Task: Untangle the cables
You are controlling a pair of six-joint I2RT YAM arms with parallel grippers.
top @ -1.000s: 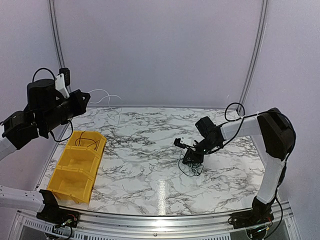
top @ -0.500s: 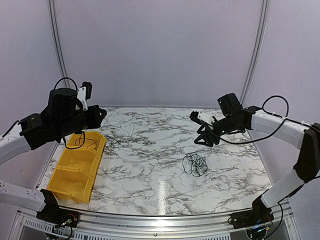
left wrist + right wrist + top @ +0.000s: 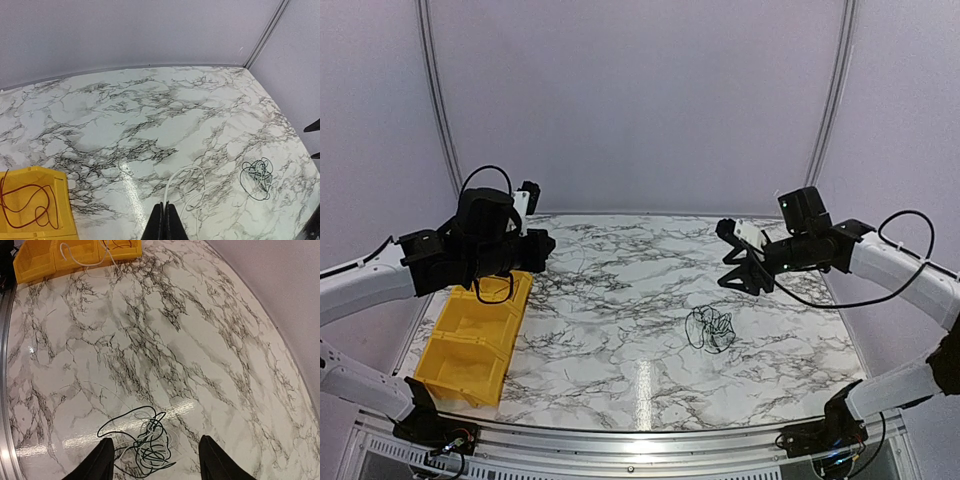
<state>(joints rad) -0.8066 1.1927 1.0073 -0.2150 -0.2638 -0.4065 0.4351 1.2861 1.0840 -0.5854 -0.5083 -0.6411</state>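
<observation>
The cables (image 3: 709,328) lie as a small knot of thin black wires on the marble table, right of centre. They also show in the left wrist view (image 3: 256,172) and the right wrist view (image 3: 145,442). My right gripper (image 3: 724,256) is open and empty, hovering above and behind the knot; its fingers (image 3: 101,461) straddle the knot from above. My left gripper (image 3: 536,250) is in the air over the far end of the yellow bin. Its jaws (image 3: 164,207) are shut on a thin white cable (image 3: 186,175) that hangs in loops below them.
A yellow divided bin (image 3: 470,340) lies at the table's left edge, also seen in the left wrist view (image 3: 62,200) and the right wrist view (image 3: 35,267). A thin red-brown wire (image 3: 25,202) lies coiled in its far compartment. The white cable (image 3: 82,261) hangs near the bin.
My right gripper has lifted off the black knot and drawn back to the right, leaving it on the table. My left arm has swung right and down with the white cable.
</observation>
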